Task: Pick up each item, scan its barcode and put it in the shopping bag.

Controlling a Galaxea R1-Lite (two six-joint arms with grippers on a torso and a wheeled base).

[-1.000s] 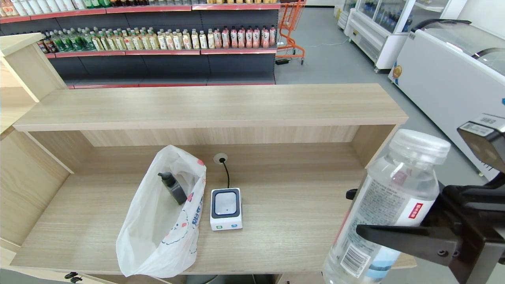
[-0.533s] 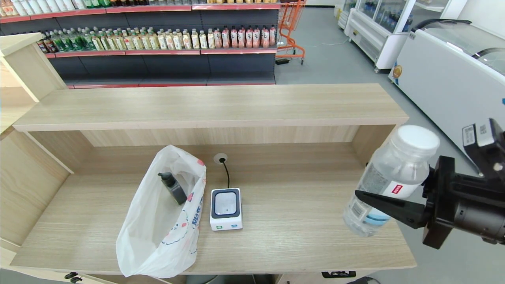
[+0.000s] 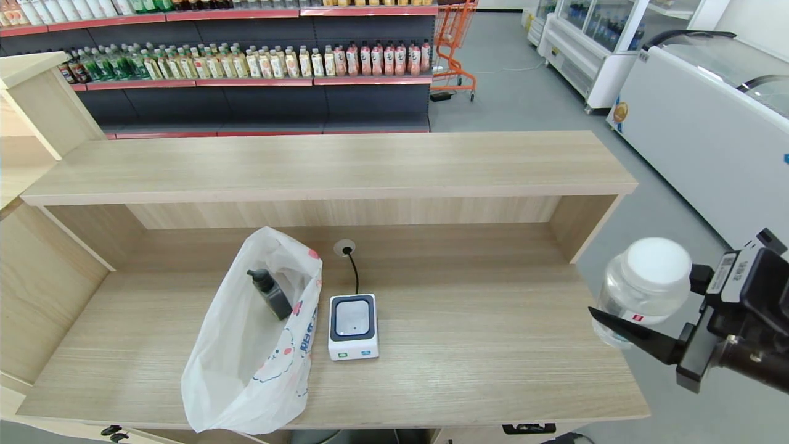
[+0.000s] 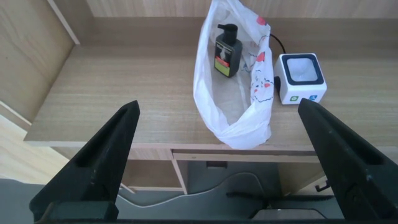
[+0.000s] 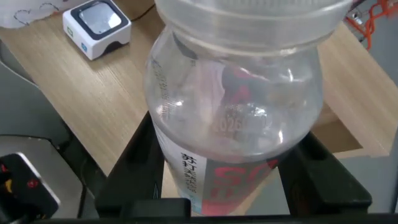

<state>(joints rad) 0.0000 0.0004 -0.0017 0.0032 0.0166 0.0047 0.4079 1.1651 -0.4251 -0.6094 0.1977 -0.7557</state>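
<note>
Right end effector [image 3: 629, 308] is closed around the clear water bottle [image 3: 647, 280], beyond the counter's [image 3: 481, 345] right edge, well apart from the scanner [image 3: 352, 324]. I judge the smooth bottle may slip in this grip, or its barcode may face away from the scanner.

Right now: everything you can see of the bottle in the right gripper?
The bottle is clear plastic with a wide white cap and a white label with red patches. It is capped; its contents cannot be told. It is tilted, cap toward the head camera, in the air past the right end of the counter, above the floor. The right gripper is shut on its body, a black finger on either side; nothing else touches it.
</note>
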